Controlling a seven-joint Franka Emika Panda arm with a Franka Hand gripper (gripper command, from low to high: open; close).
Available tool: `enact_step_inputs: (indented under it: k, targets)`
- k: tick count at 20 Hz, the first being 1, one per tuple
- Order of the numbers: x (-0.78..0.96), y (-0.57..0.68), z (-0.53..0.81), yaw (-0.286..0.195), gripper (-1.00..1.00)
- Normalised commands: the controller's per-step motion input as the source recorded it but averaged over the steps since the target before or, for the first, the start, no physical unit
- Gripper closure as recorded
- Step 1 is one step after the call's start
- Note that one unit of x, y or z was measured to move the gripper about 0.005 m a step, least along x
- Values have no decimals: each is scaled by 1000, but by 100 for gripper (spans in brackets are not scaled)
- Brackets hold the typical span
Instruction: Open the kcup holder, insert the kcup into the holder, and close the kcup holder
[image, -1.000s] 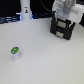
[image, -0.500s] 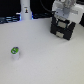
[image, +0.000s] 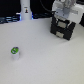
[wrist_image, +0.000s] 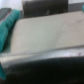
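Note:
The kcup holder (image: 62, 28) is a black boxy unit with two stacked drawer fronts at the back of the white table on the exterior view's right. My gripper (image: 64, 13) hangs right over its top, and its fingers are too blurred to read. The kcup (image: 15, 52), a small white pod with a green top, stands alone on the table at the exterior view's left, far from the gripper. The wrist view is blurred and shows a pale flat surface (wrist_image: 47, 32) with a dark edge (wrist_image: 50, 60). The fingers do not show there.
A tall white part of a robot arm with a dark mark stands behind the back edge of the table. A dark background runs behind the table's far edge. A teal patch (wrist_image: 6, 30) lies at one side of the wrist view.
The gripper has shifted slightly above the kcup holder. The kcup and the holder have not moved.

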Motion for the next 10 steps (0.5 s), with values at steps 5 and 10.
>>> enact_step_inputs:
  k: [5,10]
  targets:
    - [572,-86,198,-35,100]
    - [416,-141,369,64,100]
